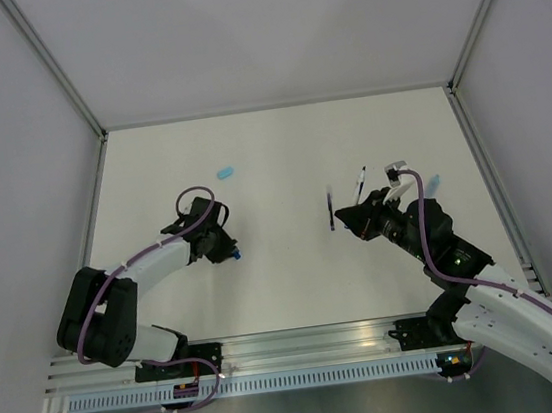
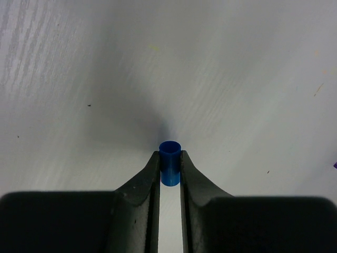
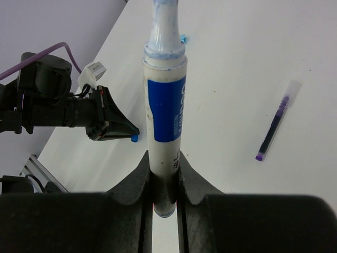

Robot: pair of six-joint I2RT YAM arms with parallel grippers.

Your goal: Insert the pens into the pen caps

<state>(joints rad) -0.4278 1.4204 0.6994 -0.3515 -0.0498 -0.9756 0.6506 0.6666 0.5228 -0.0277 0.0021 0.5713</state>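
Observation:
My left gripper [image 1: 229,250] [image 2: 170,158] is shut on a dark blue pen cap [image 2: 170,162], held low over the white table; the cap also shows in the right wrist view [image 3: 135,138]. My right gripper [image 1: 346,220] [image 3: 164,166] is shut on a whitish pen with a blue label and pale blue tip [image 3: 164,95], which points toward the far side of the table. A thin black pen [image 1: 331,210] lies by its tips. A light blue cap [image 1: 225,172] [image 3: 183,38] lies farther off.
Another light blue cap [image 1: 433,184] lies right of the right arm. Grey walls with metal posts [image 1: 57,67] close in the table on three sides. An aluminium rail [image 1: 303,344] runs along the near edge.

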